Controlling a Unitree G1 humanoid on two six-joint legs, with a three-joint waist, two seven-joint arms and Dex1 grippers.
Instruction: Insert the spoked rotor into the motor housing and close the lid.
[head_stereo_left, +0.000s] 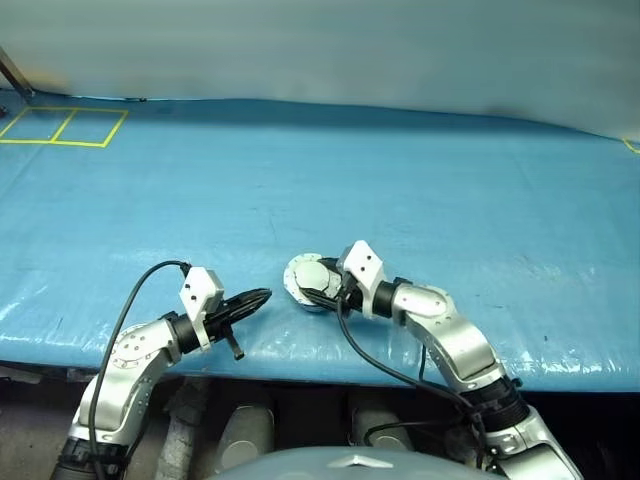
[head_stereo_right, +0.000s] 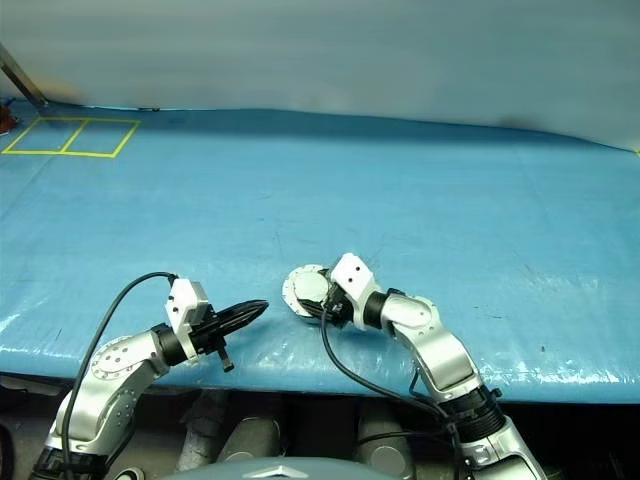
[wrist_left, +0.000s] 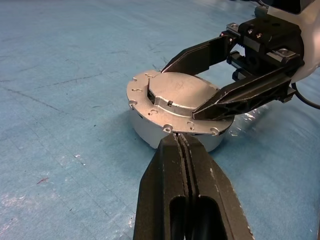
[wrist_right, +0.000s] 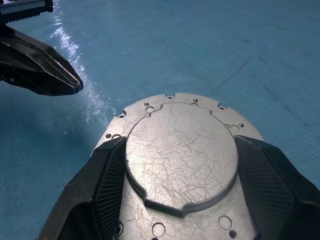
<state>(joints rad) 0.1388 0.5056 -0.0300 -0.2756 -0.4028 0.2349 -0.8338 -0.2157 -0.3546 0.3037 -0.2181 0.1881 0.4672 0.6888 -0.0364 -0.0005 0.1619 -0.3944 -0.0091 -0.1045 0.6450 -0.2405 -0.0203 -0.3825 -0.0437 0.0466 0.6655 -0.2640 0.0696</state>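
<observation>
The motor housing (head_stereo_left: 303, 277) is a round silver cup resting on the blue table near its front edge. Its lid (wrist_right: 180, 160), a scratched silver plate with small holes around the rim, lies flat and closed on top. My right gripper (wrist_left: 179, 95) reaches in from the right, with one black finger pressed against each side of the lid's raised round part. My left gripper (head_stereo_left: 264, 295) is shut and holds nothing, its tips (wrist_left: 179, 136) just short of the housing's flange on the left. The spoked rotor is hidden.
A blue sheet (head_stereo_left: 400, 190) covers the table, whose front edge (head_stereo_left: 300, 365) runs just below both grippers. Yellow tape squares (head_stereo_left: 65, 127) mark the far left corner. Black cables (head_stereo_left: 370, 355) hang from both wrists.
</observation>
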